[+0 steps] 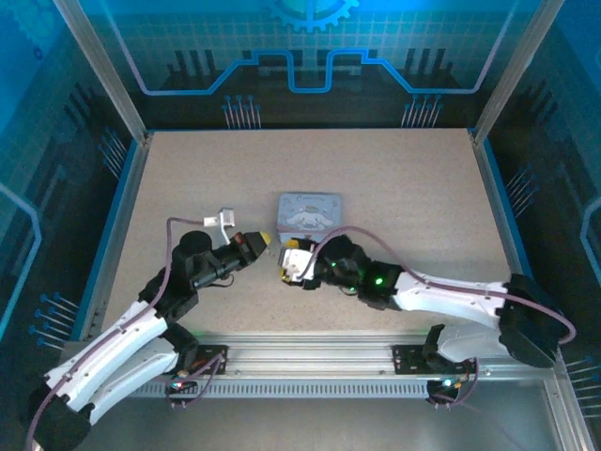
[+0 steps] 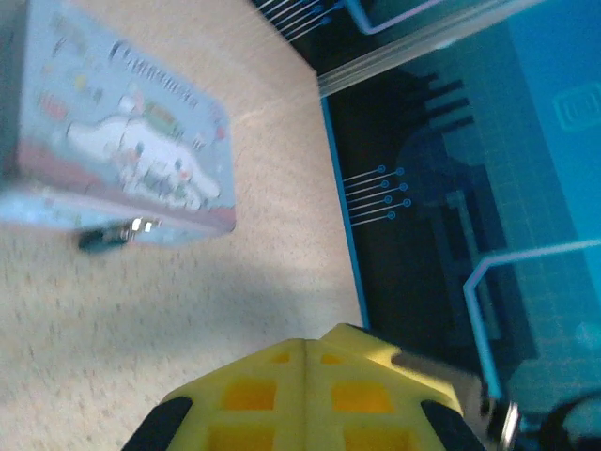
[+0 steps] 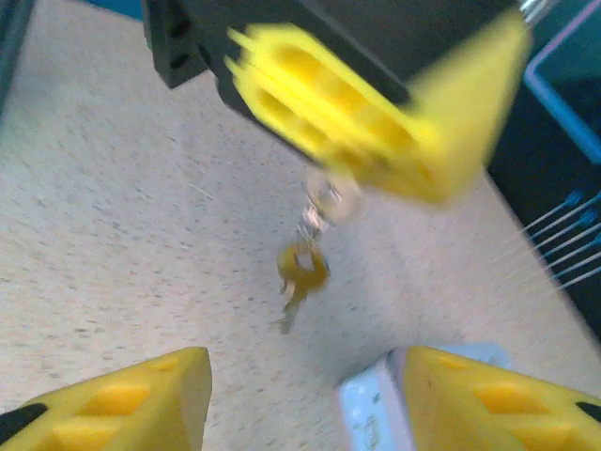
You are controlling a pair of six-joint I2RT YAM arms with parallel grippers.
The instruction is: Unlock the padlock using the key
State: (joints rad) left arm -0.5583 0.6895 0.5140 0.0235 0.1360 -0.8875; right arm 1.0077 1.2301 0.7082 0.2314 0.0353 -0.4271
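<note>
Left pincer, upper part of the right wrist view: fingers pressed together on a small ring, and the key dangles from it mid-frame above the table. It is blurred, so we cannot tell which way its blade faces. In the left wrist view the same fingers meet along a closed seam at the bottom edge. Right pincer: wide open, nothing in it, pads in the lower corners, with the key hanging beyond the gap. Padlock: left of the left wrist view, tight against the near edge of the tin, silvery shackle end to its right. We cannot tell whether it is hooked through anything. Risks, as we judge them: the key is held by its ring, not its bow, so any arm motion should set it swinging and turning, and the blade is unlikely to meet the keyhole until steadied. If the right pincer closes off-centre it may catch the ring instead, or knock the key aside. A tug with both gripping could slip the ring out and drop the key. The two pincers sit very near each other at centre of the top view, so a hasty closing move could bump them. The padlock is unheld, and a push from the key would probably just shove it along the tin
</note>
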